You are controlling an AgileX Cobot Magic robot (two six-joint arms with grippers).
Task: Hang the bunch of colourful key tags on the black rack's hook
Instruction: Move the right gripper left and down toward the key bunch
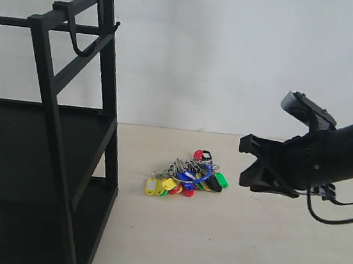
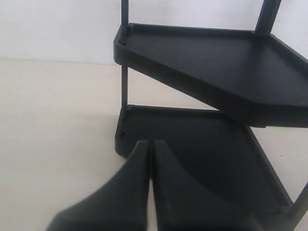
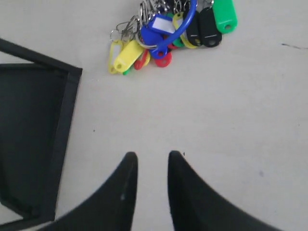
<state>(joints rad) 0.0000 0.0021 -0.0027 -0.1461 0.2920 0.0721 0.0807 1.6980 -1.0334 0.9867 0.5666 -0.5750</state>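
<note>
The colourful key tag bunch (image 1: pixel 187 175) lies flat on the pale table, right of the black rack (image 1: pixel 39 121). In the right wrist view the bunch (image 3: pixel 168 29) shows its blue-sleeved ring with yellow, red, black and green tags. My right gripper (image 1: pixel 244 161) hovers to the right of the bunch and above the table. It is open (image 3: pixel 152 155) with nothing between its fingers, and well short of the tags. The hook (image 1: pixel 70 34) hangs empty from the rack's top bar. My left gripper (image 2: pixel 150 143) is shut on nothing, close to the rack's lower shelf (image 2: pixel 192 144); the exterior view does not show it.
The rack's two flat shelves (image 2: pixel 216 62) and upright bars fill the left of the scene, with a diagonal brace (image 1: pixel 82 59) under the top bar. A shelf corner (image 3: pixel 48 120) lies well to the left of my right gripper. A white wall stands behind the table.
</note>
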